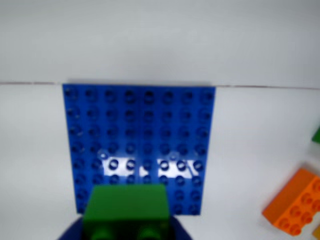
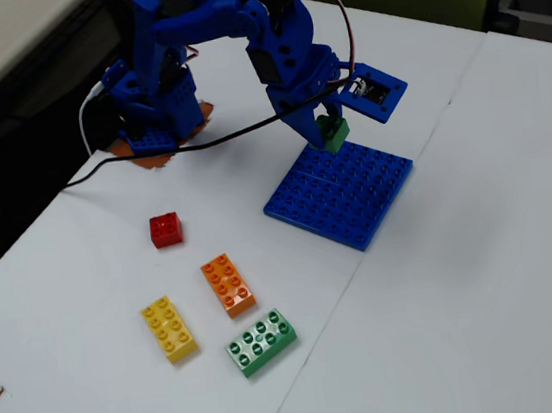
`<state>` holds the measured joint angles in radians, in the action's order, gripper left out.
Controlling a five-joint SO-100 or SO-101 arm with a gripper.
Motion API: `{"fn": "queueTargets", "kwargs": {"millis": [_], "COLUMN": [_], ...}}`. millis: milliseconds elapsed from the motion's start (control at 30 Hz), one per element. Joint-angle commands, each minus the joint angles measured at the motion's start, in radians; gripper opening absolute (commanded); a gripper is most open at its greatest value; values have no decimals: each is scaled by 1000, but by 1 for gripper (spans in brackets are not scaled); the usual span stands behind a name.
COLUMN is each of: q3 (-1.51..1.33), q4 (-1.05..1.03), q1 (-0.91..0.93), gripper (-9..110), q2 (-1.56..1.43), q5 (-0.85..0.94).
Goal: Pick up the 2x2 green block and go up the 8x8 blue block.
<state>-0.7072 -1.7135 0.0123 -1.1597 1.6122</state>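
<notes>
Green 2x2 block sits clamped in my claw, lifted clear of the tabletop and hanging over the near-arm edge of the 8x8 blue block. From the fixed view I cannot tell whether the brick's underside touches the studs or rides just above them. In the wrist view the green block fills the bottom centre of the picture, its top face towards the lens, with my claw closed on it from below in dark blue. Beyond it the blue baseplate lies flat, square to the camera, with a patch of glare across its lower middle rows.

Off to the left in the fixed view, well apart from the plate, four loose bricks lie on the white tabletop: a small red brick, an orange brick below it, a yellow brick beside that, and a longer light-green brick nearest the camera. The orange brick also shows at the right edge of the wrist view.
</notes>
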Motion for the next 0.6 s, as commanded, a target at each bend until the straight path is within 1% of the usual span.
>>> {"fn": "queueTargets", "kwargs": {"millis": [0,567], "q3": [26,26], "q4": [0,9], "q1": [0,-2], "gripper": [2,2], "q2": [-11,-9], "q5": [6,8]}}
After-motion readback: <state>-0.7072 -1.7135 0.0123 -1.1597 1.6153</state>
